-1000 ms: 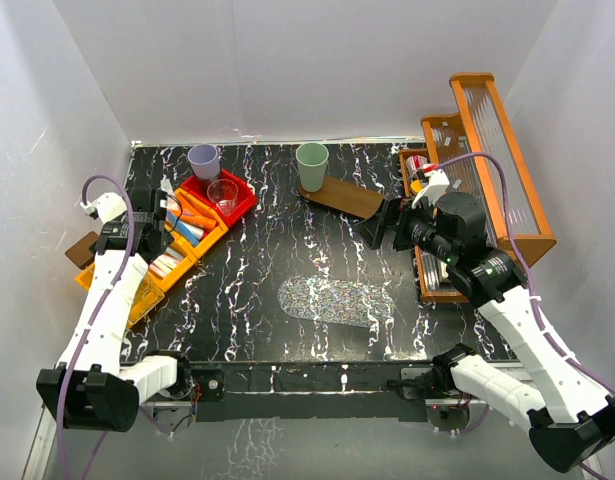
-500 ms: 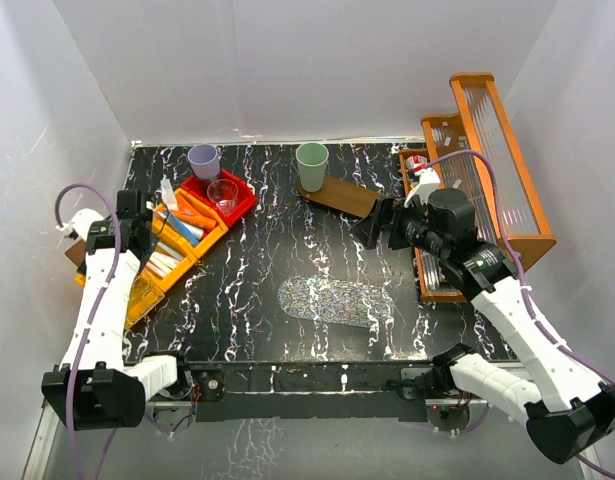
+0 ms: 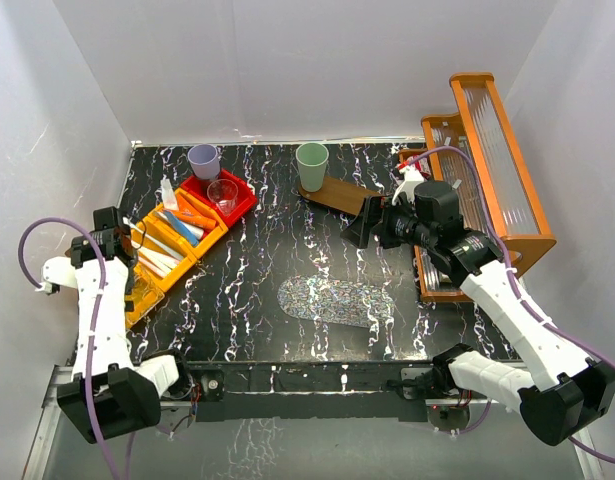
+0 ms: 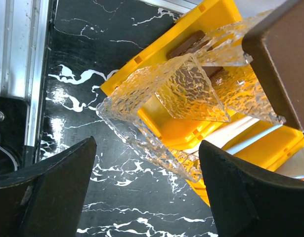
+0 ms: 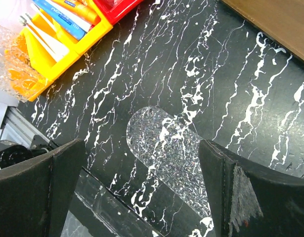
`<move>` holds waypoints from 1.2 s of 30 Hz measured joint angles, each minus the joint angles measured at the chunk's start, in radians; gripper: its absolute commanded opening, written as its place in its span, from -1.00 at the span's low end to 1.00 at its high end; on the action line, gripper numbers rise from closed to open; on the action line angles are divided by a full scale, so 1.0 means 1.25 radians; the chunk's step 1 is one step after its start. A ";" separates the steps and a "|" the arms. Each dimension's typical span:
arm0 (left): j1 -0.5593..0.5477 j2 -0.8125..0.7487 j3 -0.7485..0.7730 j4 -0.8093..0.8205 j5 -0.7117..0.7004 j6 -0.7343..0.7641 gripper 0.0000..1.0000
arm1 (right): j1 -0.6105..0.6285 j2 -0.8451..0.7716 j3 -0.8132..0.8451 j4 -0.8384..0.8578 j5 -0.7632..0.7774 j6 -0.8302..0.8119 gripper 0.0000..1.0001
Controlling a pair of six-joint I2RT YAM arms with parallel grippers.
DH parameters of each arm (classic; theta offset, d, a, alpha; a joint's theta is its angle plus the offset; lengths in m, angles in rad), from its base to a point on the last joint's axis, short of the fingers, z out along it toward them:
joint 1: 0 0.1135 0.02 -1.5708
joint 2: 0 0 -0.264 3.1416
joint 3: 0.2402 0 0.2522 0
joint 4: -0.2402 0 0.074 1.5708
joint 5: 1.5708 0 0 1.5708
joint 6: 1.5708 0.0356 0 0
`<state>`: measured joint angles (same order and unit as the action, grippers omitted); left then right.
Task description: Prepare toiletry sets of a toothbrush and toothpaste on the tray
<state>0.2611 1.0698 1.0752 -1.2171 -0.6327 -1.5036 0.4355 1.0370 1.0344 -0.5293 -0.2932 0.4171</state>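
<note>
A green cup stands on the end of a brown wooden tray. A lilac cup stands at the back left, and a clear glass cup sits in a red bin. Blue tubes, orange tubes and pale toothbrushes lie in yellow bins. My left gripper is open and empty over the near end of the yellow bins. My right gripper is open and empty above the table, over a clear glittery oval tray.
A clear textured plastic holder sits in the near yellow bin. A wooden rack with a ribbed clear panel stands at the right edge. White walls close in the table on three sides. The metal table rail runs beside the left gripper.
My left arm has swung out to the left and toward the near end of the yellow bins, empty. My right gripper has moved left, away from the rack, over the table.
</note>
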 measured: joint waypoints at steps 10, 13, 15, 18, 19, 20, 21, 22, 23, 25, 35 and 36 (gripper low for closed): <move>0.091 0.037 -0.055 0.097 0.066 0.010 0.25 | 0.000 -0.001 0.000 0.000 -0.011 0.016 0.97; 0.109 0.056 -0.059 0.112 0.087 0.013 0.16 | 0.000 -0.001 0.000 0.000 -0.013 0.019 0.97; 0.117 0.067 -0.061 0.112 0.097 0.014 0.10 | 0.000 -0.001 0.000 0.000 -0.015 0.020 0.97; 0.130 0.076 -0.061 0.110 0.114 0.016 -0.12 | 0.000 -0.001 0.000 0.001 -0.017 0.022 0.97; 0.132 0.079 -0.062 0.108 0.118 0.016 -0.16 | 0.000 -0.001 0.000 0.001 -0.017 0.022 0.97; 0.135 0.081 -0.062 0.106 0.122 0.014 -0.18 | 0.000 -0.001 0.000 0.001 -0.017 0.022 0.97; 0.136 0.083 -0.064 0.108 0.128 0.012 -0.18 | 0.000 -0.001 0.000 0.002 -0.017 0.022 0.97; 0.137 0.086 -0.066 0.113 0.135 0.009 -0.18 | 0.000 -0.001 0.000 0.002 -0.017 0.022 0.97; 0.138 0.089 -0.068 0.115 0.139 0.007 -0.22 | 0.000 -0.001 0.000 0.002 -0.016 0.022 0.97; 0.138 0.090 -0.073 0.117 0.147 0.003 -0.35 | 0.000 -0.001 -0.001 0.002 -0.016 0.022 0.97; 0.145 0.052 -0.074 0.090 0.169 -0.020 -0.69 | 0.000 -0.001 -0.002 0.002 -0.016 0.014 0.97; 0.147 0.052 -0.073 0.081 0.172 -0.023 -0.70 | 0.000 -0.001 -0.002 0.002 -0.016 0.013 0.97</move>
<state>0.4450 1.1343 0.9840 -1.1160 -0.4179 -1.5330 0.4355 1.0355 1.0325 -0.5262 -0.3126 0.4328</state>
